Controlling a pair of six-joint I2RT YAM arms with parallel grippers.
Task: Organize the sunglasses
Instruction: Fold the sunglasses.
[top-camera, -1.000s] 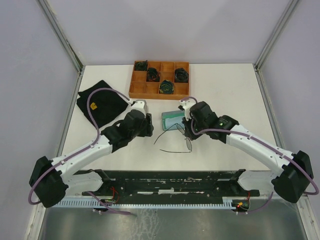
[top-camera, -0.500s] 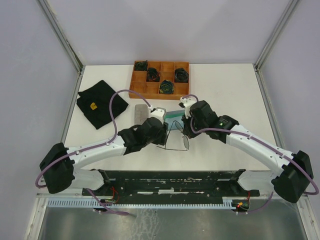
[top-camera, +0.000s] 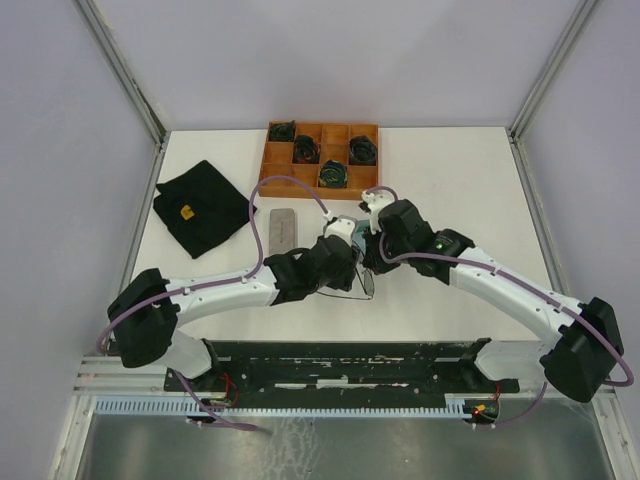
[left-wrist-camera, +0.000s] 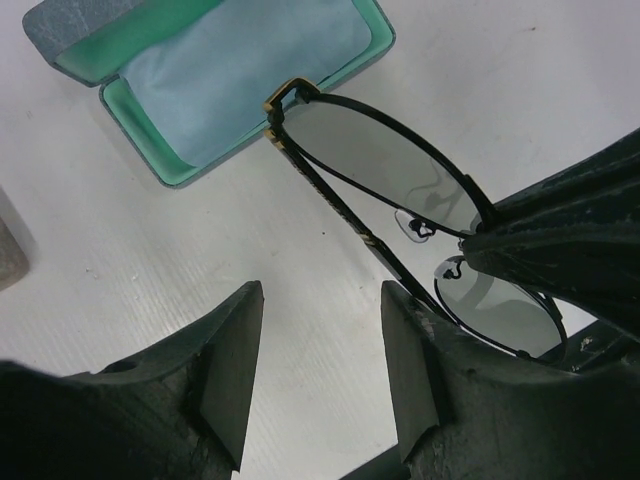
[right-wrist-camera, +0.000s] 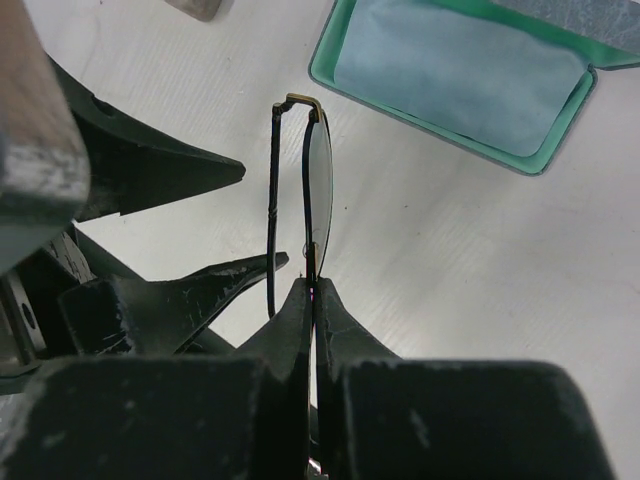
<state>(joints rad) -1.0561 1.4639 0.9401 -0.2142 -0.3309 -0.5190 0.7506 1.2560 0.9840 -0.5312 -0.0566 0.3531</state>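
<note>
Sunglasses (left-wrist-camera: 385, 165) pinched, seemingly at the bridge, by right gripper (right-wrist-camera: 313, 290); left gripper (left-wrist-camera: 322, 310) spread.

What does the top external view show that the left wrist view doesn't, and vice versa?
Top external only: the wooden tray with coiled bundles, the black cloth. Left wrist only: the nose pads and the pale blue cloth inside the open case, which is mostly hidden from above. Both: the sunglasses held by the shut right hand, the open left hand beside them, the white table.
</note>
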